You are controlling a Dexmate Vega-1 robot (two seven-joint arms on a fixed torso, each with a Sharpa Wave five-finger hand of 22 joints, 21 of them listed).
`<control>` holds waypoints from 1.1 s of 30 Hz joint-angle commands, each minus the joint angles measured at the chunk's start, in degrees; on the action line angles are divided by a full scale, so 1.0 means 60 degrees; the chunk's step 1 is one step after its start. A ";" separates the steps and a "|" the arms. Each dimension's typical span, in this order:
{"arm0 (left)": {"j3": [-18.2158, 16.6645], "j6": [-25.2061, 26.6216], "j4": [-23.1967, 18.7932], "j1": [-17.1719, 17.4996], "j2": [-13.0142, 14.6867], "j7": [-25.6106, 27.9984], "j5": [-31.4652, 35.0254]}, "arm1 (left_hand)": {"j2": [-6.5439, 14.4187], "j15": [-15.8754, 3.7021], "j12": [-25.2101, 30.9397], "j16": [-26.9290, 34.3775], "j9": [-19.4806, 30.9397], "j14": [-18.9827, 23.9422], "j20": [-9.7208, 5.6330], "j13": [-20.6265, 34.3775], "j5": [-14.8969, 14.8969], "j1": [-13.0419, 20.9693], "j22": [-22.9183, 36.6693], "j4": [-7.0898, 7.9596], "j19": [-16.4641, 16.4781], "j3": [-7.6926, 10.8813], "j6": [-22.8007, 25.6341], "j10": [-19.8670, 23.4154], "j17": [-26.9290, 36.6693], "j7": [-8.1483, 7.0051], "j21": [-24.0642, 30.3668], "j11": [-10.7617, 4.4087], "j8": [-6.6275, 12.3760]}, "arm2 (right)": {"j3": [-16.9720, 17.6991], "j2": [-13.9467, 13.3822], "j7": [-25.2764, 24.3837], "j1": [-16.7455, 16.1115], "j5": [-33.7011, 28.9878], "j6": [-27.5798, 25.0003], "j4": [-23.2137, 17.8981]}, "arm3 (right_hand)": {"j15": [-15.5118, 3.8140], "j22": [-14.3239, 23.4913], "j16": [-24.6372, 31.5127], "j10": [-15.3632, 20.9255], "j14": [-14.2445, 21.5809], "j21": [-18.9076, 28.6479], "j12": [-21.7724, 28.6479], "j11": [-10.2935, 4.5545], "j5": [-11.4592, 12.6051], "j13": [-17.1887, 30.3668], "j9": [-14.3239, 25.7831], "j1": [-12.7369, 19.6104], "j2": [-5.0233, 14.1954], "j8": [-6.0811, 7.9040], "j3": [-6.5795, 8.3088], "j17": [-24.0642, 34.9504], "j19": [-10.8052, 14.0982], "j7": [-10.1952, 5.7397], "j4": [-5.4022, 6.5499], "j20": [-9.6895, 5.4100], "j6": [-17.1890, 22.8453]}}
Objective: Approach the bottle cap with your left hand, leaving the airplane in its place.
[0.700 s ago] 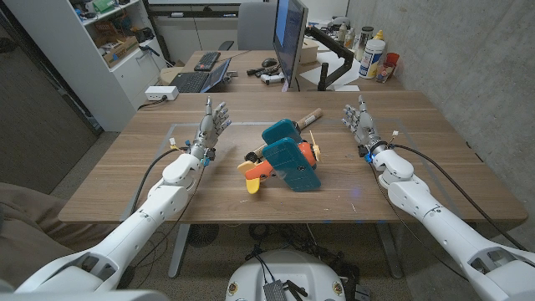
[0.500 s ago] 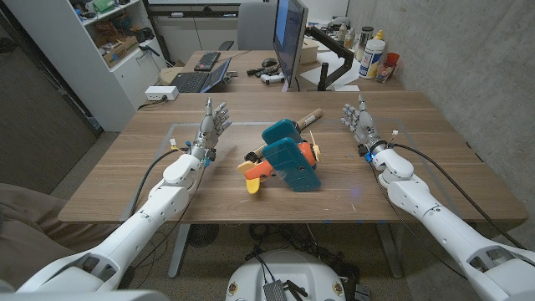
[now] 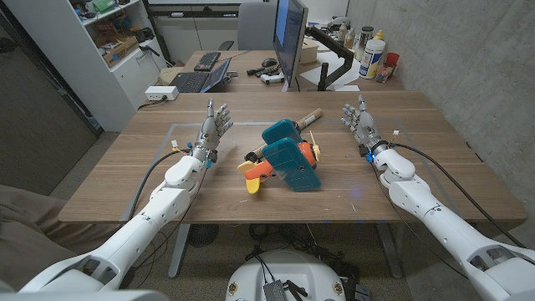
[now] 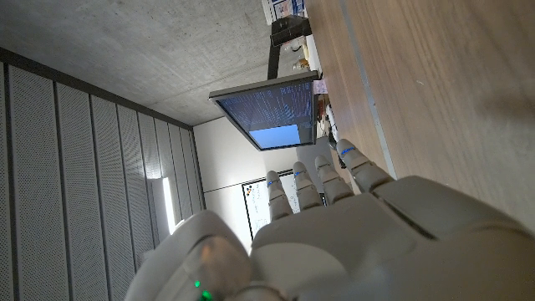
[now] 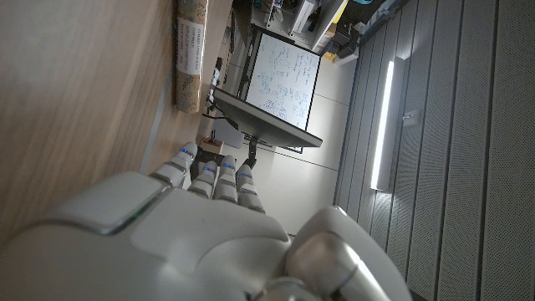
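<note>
I am holding my left hand (image 3: 214, 124) empty with fingers spread, well apart from the airplane (image 3: 288, 155) sitting mid-surface, and I am judging the approach barely begun, since I cannot pick out the cap anywhere.

Hidden and cut-off items, head and wrist views

The airplane (image 3: 287, 159) covers the tabletop beneath it, and a brown cylinder (image 3: 311, 115) behind it shows only its two ends; no bottle cap can be told apart there. The left hand (image 4: 351, 242) is cut by the left wrist view's edges, its palm side in sight. The right hand (image 5: 167, 242) is cropped likewise. The monitor (image 4: 267, 113) text is too small to read.
</note>
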 commanded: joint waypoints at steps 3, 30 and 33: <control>0.0007 0.0949 -0.1098 0.0309 0.0567 0.0483 0.0155 | 0.0012 -0.0579 -0.0025 -0.0065 0.0017 -0.0495 -0.0193 0.0041 0.0080 0.0124 0.0029 -0.0024 -0.0188 -0.0058 0.0002 -0.0146 0.0042 -0.0038 -0.0046 0.0046 0.0019 | -0.0051 -0.0014 0.0206 0.0102 -0.0132 0.0216 0.0304 | -0.0148 0.0009 0.0046 -0.0069 -0.0168 0.0053 0.0067 -0.0031 0.0088 0.0041 0.0047 0.0038 0.0040 0.0064 -0.0020 0.0024 -0.0046 0.0038 0.0070 -0.0313 -0.0031; 0.0106 0.2557 -0.3319 0.0950 0.1667 0.1822 0.1080 | 0.0019 -0.0634 0.0000 0.0068 0.0005 -0.1193 -0.0435 0.0028 0.0036 0.0193 -0.0009 -0.0058 -0.0877 -0.0051 -0.0711 -0.0798 0.0037 0.0015 -0.0020 0.0129 -0.0055 | -0.0177 0.0122 0.0358 0.0605 -0.0317 0.0260 0.1234 | -0.0150 0.0005 0.0019 -0.0420 -0.0497 0.0008 -0.0018 -0.0177 0.0083 0.0038 0.0047 -0.0049 0.0065 0.0017 -0.0072 0.0022 -0.0353 -0.0086 0.0129 -0.0062 -0.0248; 0.0124 0.2267 -0.3287 0.1019 0.1654 0.1807 0.1255 | 0.0007 -0.0681 0.0049 0.0100 0.0003 -0.1104 -0.0532 0.0026 0.0037 0.0219 -0.0015 -0.0073 -0.0672 -0.0051 -0.0632 -0.0682 0.0033 -0.0013 0.0058 0.0118 -0.0023 | -0.0196 0.0141 0.0417 0.0665 -0.0333 0.0293 0.1347 | -0.0153 0.0005 0.0023 -0.0477 -0.0510 0.0009 -0.0034 -0.0187 0.0083 0.0038 0.0047 -0.0055 0.0069 0.0016 -0.0076 0.0021 -0.0368 -0.0098 0.0135 -0.0052 -0.0264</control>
